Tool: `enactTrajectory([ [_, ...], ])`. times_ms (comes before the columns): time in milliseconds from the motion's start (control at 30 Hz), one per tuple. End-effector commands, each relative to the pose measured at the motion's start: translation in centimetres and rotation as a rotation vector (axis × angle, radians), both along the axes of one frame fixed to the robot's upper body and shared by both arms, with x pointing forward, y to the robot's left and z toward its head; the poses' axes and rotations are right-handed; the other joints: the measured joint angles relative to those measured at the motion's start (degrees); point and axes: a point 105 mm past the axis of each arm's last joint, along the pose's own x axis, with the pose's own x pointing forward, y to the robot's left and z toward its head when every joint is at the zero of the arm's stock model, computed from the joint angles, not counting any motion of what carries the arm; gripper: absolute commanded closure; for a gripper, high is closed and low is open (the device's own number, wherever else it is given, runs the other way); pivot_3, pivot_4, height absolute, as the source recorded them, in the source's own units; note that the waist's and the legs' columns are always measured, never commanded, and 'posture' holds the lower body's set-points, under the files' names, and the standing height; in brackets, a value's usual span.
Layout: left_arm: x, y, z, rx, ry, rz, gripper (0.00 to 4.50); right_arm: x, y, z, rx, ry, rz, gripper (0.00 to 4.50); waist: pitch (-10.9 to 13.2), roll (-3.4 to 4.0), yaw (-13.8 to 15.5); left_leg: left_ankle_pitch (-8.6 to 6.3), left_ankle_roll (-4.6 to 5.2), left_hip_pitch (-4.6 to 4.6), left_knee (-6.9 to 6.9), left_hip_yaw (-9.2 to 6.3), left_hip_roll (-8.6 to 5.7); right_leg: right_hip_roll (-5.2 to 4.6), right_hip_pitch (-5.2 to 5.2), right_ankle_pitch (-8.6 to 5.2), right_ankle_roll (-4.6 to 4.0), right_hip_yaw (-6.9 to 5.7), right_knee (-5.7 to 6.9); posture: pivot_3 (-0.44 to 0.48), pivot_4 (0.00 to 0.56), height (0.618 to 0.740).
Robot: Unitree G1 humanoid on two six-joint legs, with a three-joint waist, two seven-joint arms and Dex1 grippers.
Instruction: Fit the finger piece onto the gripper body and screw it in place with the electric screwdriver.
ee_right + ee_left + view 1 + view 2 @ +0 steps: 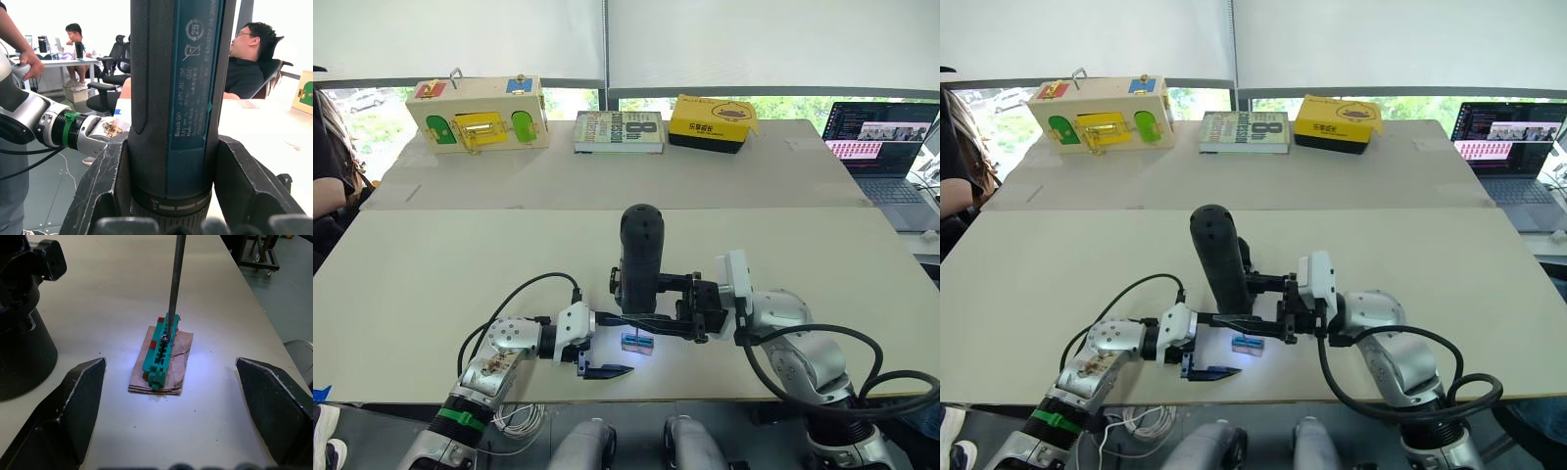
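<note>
While the right gripper (651, 315) clamps its jaws on the upright thick black cylindrical electric screwdriver (638, 257), its thin metal bit (176, 281) touches a small green-and-tan block (161, 352) on the table (460, 264); the left gripper (171, 416) stands wide open beside it.

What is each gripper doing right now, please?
Left gripper: open, empty.
Right gripper: shut on the electric screwdriver.

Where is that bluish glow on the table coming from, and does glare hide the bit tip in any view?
Left wrist view: a bluish-white pool of light surrounds the small green-and-tan rectangular block; the thin metal bit meets its top, clearly visible, no washout. Left eye view: the glow sits under the thick black cylindrical electric screwdriver, so probably its own tip light. Right wrist view: bright windows behind, but the screwdriver's label stays readable.
</note>
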Motion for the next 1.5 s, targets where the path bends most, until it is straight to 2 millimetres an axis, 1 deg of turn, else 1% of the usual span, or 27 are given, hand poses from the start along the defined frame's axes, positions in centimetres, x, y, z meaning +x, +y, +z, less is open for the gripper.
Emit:
enactTrajectory([
  [33,-0.5,0.2,-1.2,0.025,0.055,0.010,0.03,-0.5,0.0,1.4,0.036,-0.072,0.007,2.55,0.0,0.00,0.0,0.00,0.00,0.00,0.00,0.00,0.00,0.00,0.00,0.00,0.00,0.00,0.00,0.000,0.150,0.740],
  [567,-0.6,0.1,-1.2,0.021,0.057,0.007,0.03,-0.3,0.0,1.4,0.029,-0.076,0.001,2.55,0.0,0.00,0.0,0.00,0.00,0.00,0.00,0.00,0.00,0.00,0.00,0.00,0.00,0.00,0.00,0.000,0.150,0.740],
  [1200,-0.7,0.3,-1.5,0.023,0.059,0.014,0.03,-0.2,-0.1,0.7,-0.002,-0.053,-0.012,2.55,0.0,0.00,0.0,0.00,0.00,0.01,0.00,0.00,0.00,0.01,0.01,0.00,0.00,0.00,0.00,0.000,0.150,0.740],
  [1400,-0.5,0.3,-1.4,0.016,0.053,0.017,0.03,-0.3,-0.1,1.3,0.022,-0.069,-0.001,2.55,0.0,0.00,0.0,0.00,0.00,0.01,0.00,0.00,0.00,0.01,0.00,0.00,0.00,0.00,0.00,0.000,0.150,0.740],
  [1500,-0.4,0.3,-1.0,-0.010,0.044,0.020,0.03,-0.7,0.1,2.3,0.041,-0.101,0.019,2.55,0.0,0.00,0.0,0.00,0.00,0.01,0.00,0.00,0.00,0.01,0.00,0.00,0.00,0.00,0.00,0.000,0.150,0.740],
])
